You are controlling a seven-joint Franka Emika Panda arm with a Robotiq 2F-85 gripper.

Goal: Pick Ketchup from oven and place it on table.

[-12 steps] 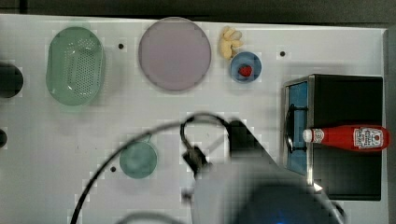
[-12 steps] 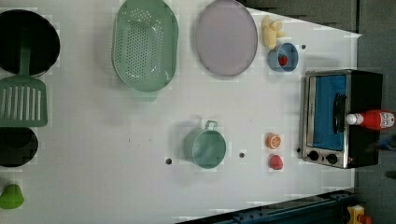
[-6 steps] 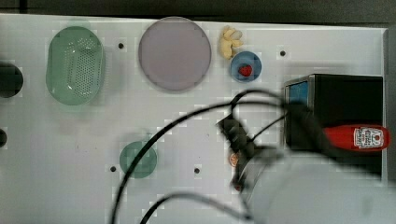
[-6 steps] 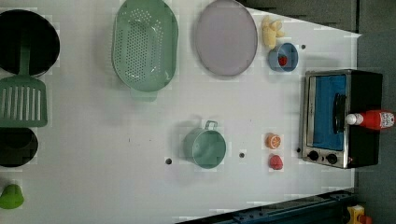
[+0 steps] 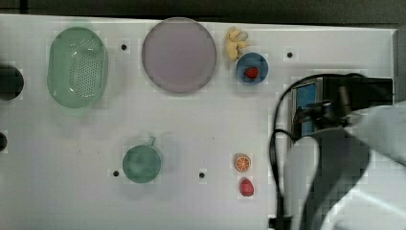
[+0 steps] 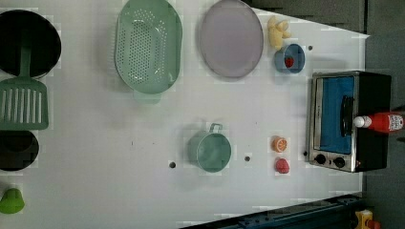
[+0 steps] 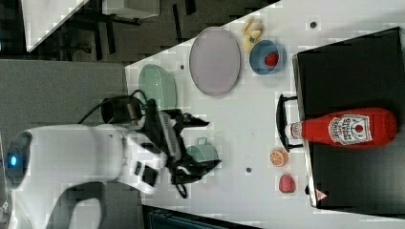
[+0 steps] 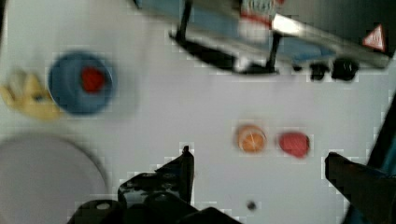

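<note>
In the top view the arm [image 5: 344, 158] fills the lower right of the frame and covers most of the oven [image 5: 306, 98]; a strip of blue door and a dark corner are what shows. The ketchup sits somewhere under that blur and can't be made out there.

The left view has it plainly: ketchup [image 6: 379, 122] lying on the oven [image 6: 348, 119] roof at the frame's right edge, its far end cut off by that edge. Long axis runs level across the frame, white cap toward the frame's left, hanging just over the door handle.

The right view gives the whole bottle [image 7: 344, 127] at mid right, flat on the black roof, cap pointing to the frame's left, label up.

The gripper [image 7: 207, 143] is left of centre in the right view, fingers spread wide with nothing between them, well apart from the bottle, above the table [image 7: 248, 119]. In the wrist view the cap [image 8: 254, 28] is blurred at the top edge.
</note>
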